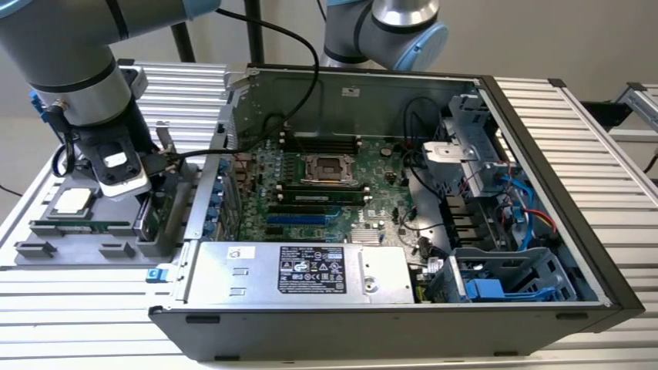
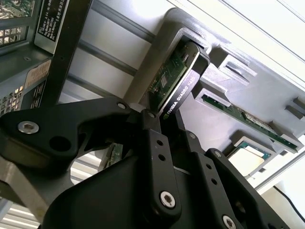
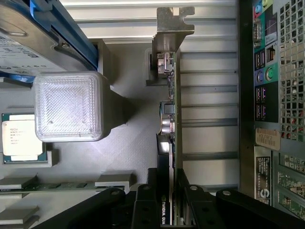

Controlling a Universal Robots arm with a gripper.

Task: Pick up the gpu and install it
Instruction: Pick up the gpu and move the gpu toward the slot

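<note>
Lower middle in the first wrist view, the claw (image 3: 170,188) straddles the upright gpu (image 3: 172,119) (whether clamped, I cannot tell); a square, centred squeeze seems best.

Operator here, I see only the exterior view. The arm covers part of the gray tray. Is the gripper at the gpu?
Observer: Yes. In both wrist views the gripper has its fingers on both faces of the gpu, seemingly closed on it.
Operator: Is the card lifted out?
Observer: No; in the second wrist view its far end sits inside the gray holder.
Operator: Where is its metal bracket?
Observer: In the first wrist view the silver bracket is at the end away from the gripper.
</note>
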